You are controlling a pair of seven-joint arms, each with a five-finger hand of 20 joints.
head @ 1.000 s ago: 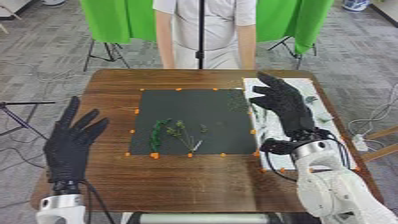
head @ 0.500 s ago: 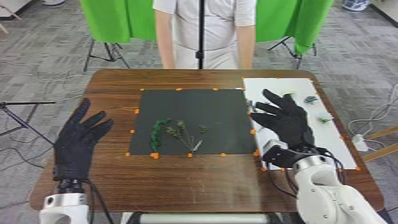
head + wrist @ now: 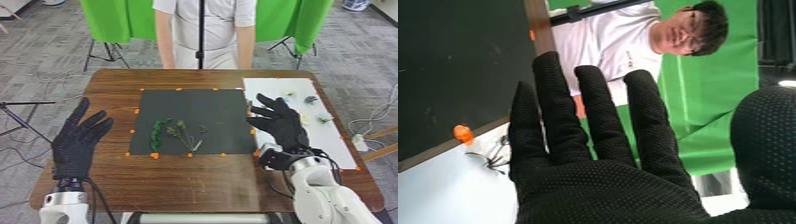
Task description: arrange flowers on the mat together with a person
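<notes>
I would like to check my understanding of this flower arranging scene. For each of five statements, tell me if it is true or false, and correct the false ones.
1. The white sheet lies to the right of the dark mat. True.
2. The right hand is curled round a flower. False: its fingers are extended and it holds nothing.
3. On the dark mat, the leafy green sprig lies left of the branching stems. True.
4. The left hand is above the white sheet. False: it is over to the left of the dark mat.
5. A blue-grey flower lies on the white sheet. True.
</notes>
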